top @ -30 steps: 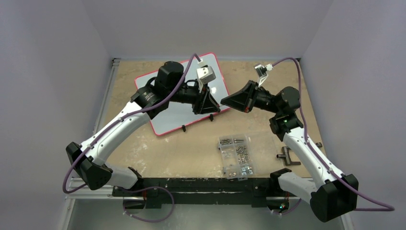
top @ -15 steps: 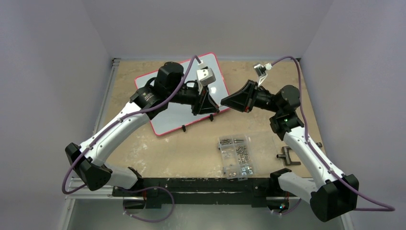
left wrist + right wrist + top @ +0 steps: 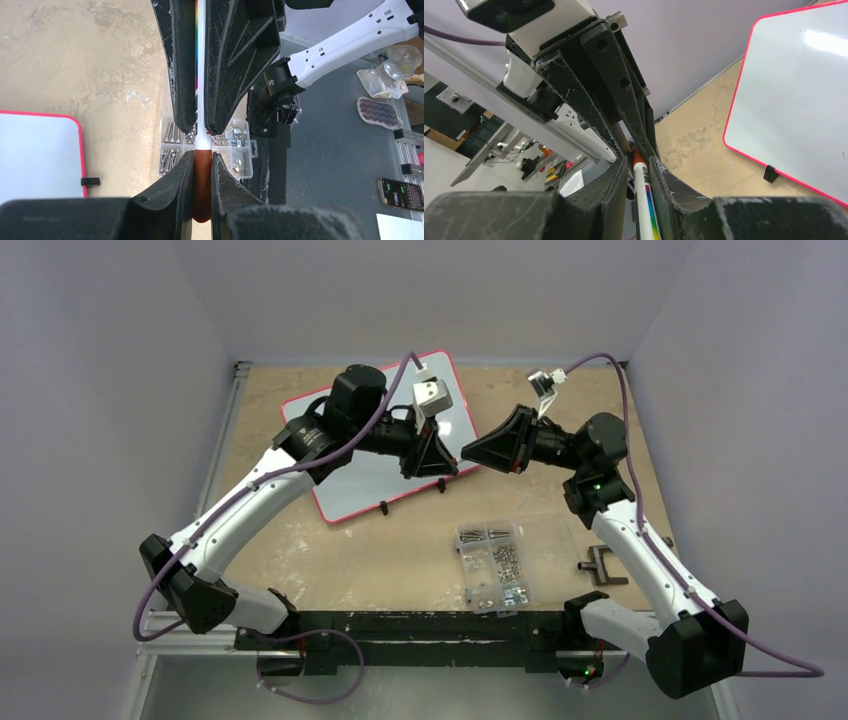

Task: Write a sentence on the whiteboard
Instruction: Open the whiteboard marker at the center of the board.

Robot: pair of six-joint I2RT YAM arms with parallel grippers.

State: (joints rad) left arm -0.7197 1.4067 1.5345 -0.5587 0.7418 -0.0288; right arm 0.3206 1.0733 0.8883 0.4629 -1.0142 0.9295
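Robot lab, enclosed bench (image 3: 400, 550), screw box (image 3: 492, 565)

Whiteboard (image 3: 794, 90) glossy (glare patch); jaws scuffed matt plastic, seemingly; tabletop (image 3: 75, 60) rough.

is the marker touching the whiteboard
No, the left wrist view shows the marker held in the air between the left pincer and the right pincer, clear of the whiteboard.

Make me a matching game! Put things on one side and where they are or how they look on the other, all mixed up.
1 whiteboard
2 screw box
3 marker cap
4 white marker barrel

A pinched in the left tool
B on the table, near its front edge
C has a pink-red rim
D between the right tool's fingers

Pairs: 1-C, 2-B, 3-A, 4-D
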